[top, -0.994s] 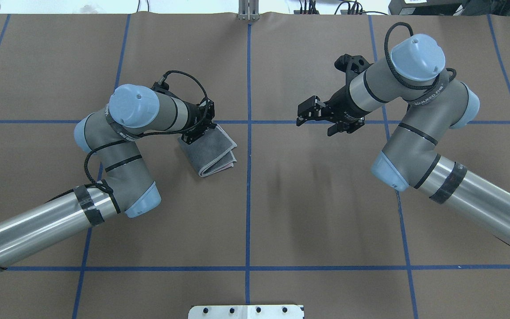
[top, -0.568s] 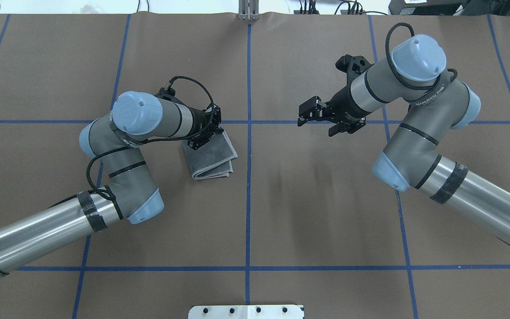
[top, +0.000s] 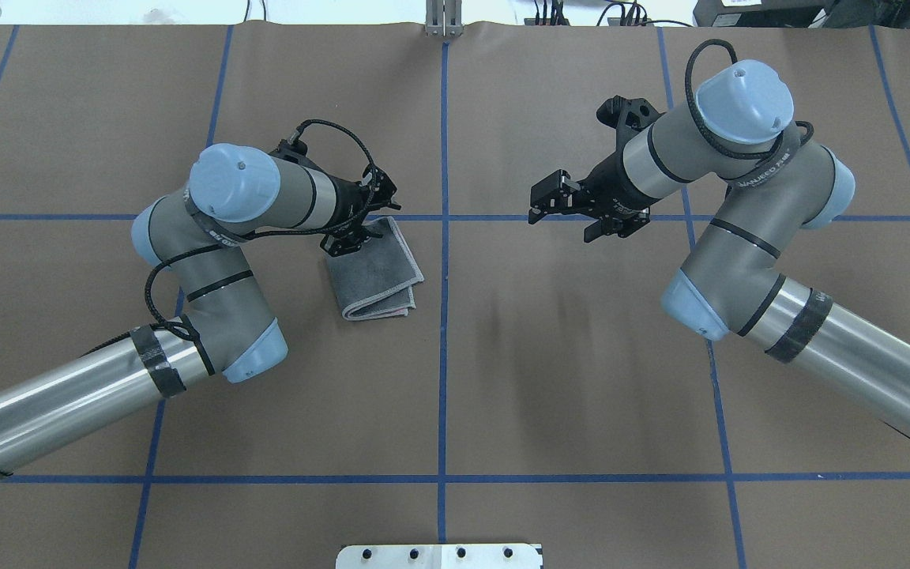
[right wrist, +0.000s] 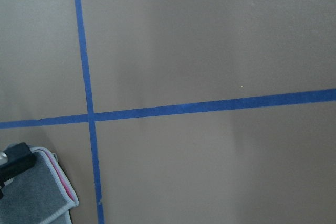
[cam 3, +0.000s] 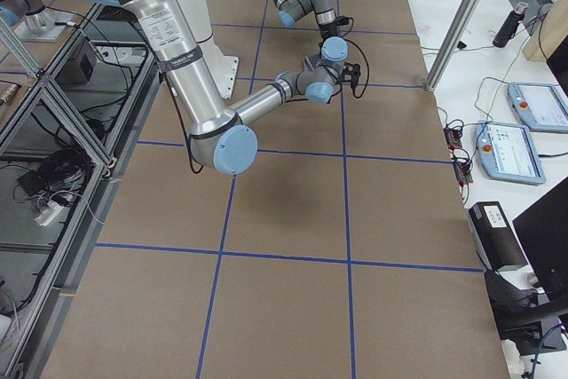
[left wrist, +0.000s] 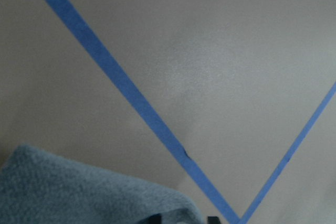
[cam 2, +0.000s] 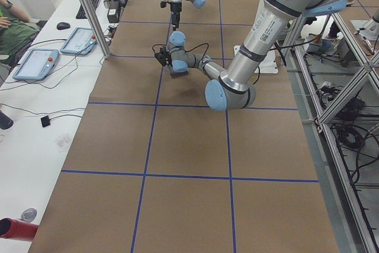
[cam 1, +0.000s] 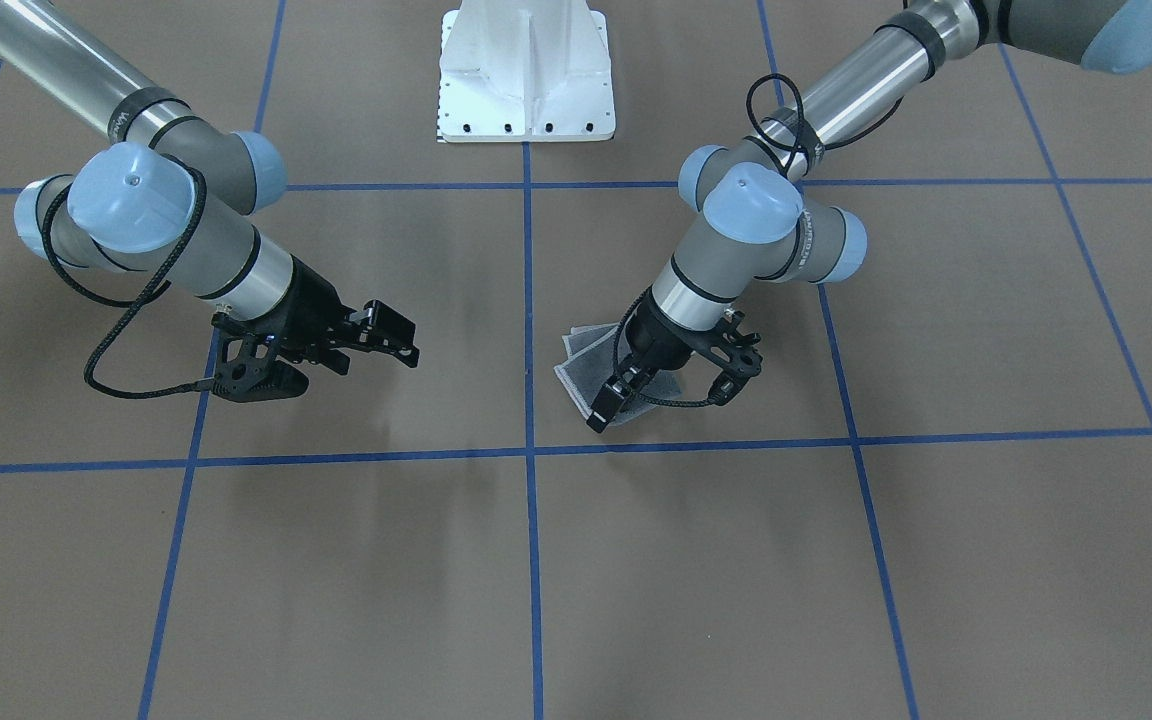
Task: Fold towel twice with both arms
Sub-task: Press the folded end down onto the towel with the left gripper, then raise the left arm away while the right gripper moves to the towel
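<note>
The towel point(top: 380, 273) lies folded small on the brown table, left of the centre tape line, dark grey face up with light edging; a pink layer edge shows in the right wrist view point(right wrist: 64, 186). My left gripper point(top: 360, 225) hovers over the towel's far left edge, jaws apart, holding nothing. From the front-facing view, its fingers point(cam 1: 604, 405) hang just above the towel point(cam 1: 586, 365). The left wrist view has the towel point(left wrist: 79, 192) at the bottom left. My right gripper point(top: 562, 215) floats open and empty right of the centre line, well apart from the towel.
Blue tape lines point(top: 444, 356) divide the brown table cover into squares. The white pedestal base point(cam 1: 526, 70) stands at the robot's side. Tablets point(cam 2: 35, 63) and a seated person's arm point(cam 2: 9, 19) lie beyond the far table edge.
The left gripper rose slightly over the towel's corner and began to open its jaws. The right arm barely moved.
</note>
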`<state>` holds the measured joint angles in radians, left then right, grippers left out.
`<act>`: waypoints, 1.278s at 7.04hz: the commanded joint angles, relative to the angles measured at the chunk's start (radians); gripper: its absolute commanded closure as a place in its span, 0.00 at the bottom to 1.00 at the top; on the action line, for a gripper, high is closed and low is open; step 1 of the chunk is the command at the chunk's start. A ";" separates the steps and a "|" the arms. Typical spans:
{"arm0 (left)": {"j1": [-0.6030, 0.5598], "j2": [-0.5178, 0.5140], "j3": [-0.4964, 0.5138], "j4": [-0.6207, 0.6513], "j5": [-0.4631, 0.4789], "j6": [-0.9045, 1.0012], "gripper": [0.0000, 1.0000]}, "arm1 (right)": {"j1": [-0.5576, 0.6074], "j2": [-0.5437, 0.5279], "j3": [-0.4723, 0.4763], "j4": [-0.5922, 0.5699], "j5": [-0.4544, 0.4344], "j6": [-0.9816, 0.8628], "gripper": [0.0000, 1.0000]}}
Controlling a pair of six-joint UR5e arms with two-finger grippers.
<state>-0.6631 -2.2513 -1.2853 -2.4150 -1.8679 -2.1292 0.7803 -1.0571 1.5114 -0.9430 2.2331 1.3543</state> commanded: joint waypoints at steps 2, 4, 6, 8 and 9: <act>-0.148 -0.004 0.000 0.007 -0.204 0.061 0.00 | -0.016 0.081 -0.049 -0.003 -0.036 0.113 0.00; -0.203 0.002 0.000 0.007 -0.276 0.101 0.00 | -0.050 0.117 -0.071 0.001 -0.099 0.143 0.00; -0.286 0.028 0.000 -0.001 -0.407 0.133 0.00 | -0.139 0.156 -0.071 0.004 -0.228 0.134 0.01; -0.297 0.044 0.000 -0.004 -0.419 0.155 0.00 | -0.209 0.170 -0.071 0.001 -0.315 0.035 0.01; -0.297 0.049 -0.002 -0.006 -0.419 0.155 0.00 | -0.232 0.178 -0.071 0.001 -0.351 -0.056 0.01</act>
<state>-0.9563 -2.2112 -1.2860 -2.4177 -2.2829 -1.9773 0.5810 -0.8878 1.4400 -0.9412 1.9279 1.3944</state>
